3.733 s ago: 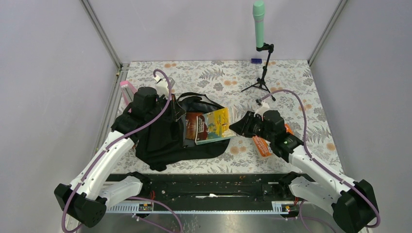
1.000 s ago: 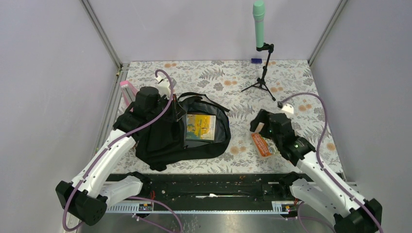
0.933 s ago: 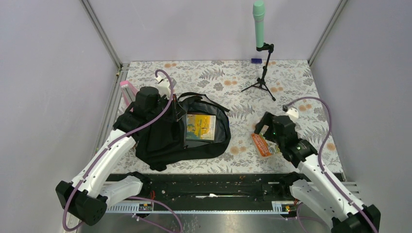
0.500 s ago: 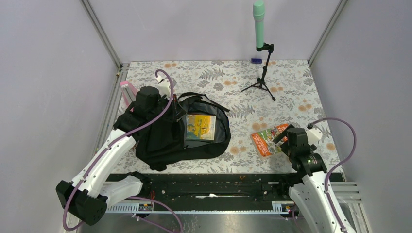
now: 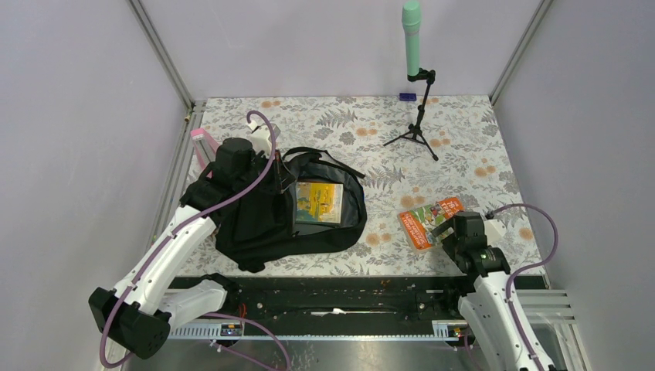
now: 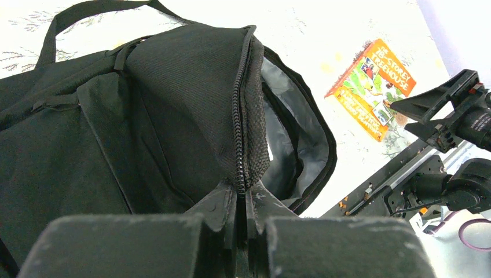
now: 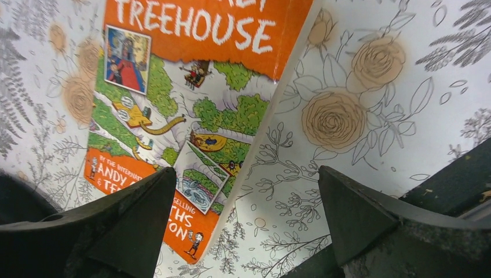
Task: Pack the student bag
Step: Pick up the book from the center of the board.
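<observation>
Item one: the yellow book [image 5: 319, 201] earlier jutted out of the student bag [image 5: 255, 228] toward the right, with a brown cover showing beside it. It now lies flat inside the opening, and the brown cover no longer shows.

Item two: the right gripper [image 5: 446, 232], earlier at the bag's mouth, has withdrawn right and nearer, toward the near right corner of the table [image 5: 463, 147]. It now sits at the near edge of the orange book [image 5: 429, 221] (fingers either side of that edge in the wrist view). That book, earlier partly covered by the right arm [image 5: 488, 305], lies mostly exposed.
</observation>
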Controlling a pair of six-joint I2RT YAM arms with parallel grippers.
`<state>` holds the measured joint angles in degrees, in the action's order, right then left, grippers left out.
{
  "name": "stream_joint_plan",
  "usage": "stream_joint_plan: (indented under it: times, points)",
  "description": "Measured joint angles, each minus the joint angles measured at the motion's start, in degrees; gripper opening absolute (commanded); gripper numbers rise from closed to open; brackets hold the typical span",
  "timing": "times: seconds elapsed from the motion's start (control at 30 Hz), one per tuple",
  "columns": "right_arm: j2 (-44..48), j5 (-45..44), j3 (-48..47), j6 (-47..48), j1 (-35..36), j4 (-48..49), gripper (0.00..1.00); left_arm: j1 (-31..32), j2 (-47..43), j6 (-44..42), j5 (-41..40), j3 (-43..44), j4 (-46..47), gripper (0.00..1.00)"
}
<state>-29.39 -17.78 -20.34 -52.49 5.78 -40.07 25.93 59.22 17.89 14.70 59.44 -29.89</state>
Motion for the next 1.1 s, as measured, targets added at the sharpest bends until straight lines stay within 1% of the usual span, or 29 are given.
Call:
stream_joint_plan:
  times: [0.13,0.4,0.57,0.77,0.83,1.0,1.1]
  points:
    - [-1.9,1.6,1.8,-1.3,-0.1,2.4,1.00,0.0,0.0,0.0,-0.3,0.0,0.0,0.00]
    - [-2.0,4.0,5.3,-1.4,-0.2,11.1,0.98,0.0,0.0,0.0,-0.4,0.0,0.0,0.00]
    - [-2.6,4.0,6.3,-0.9,-0.2,15.5,0.95,0.0,0.0,0.0,-0.4,0.0,0.0,0.00]
    - [-7.3,4.0,6.7,0.1,-0.2,21.0,0.91,0.0,0.0,0.0,-0.4,0.0,0.0,0.00]
    - [-8.9,4.4,6.7,0.2,-0.2,22.9,0.85,0.0,0.0,0.0,-0.4,0.0,0.0,0.00]
    - [-12.3,5.8,6.6,0.2,-0.2,26.4,0.57,0.0,0.0,-0.1,-0.4,0.0,0.0,0.00]
    - [-13.0,7.9,6.7,0.9,-0.2,27.2,0.44,0.0,0.0,-0.1,-0.4,0.0,0.0,0.00]
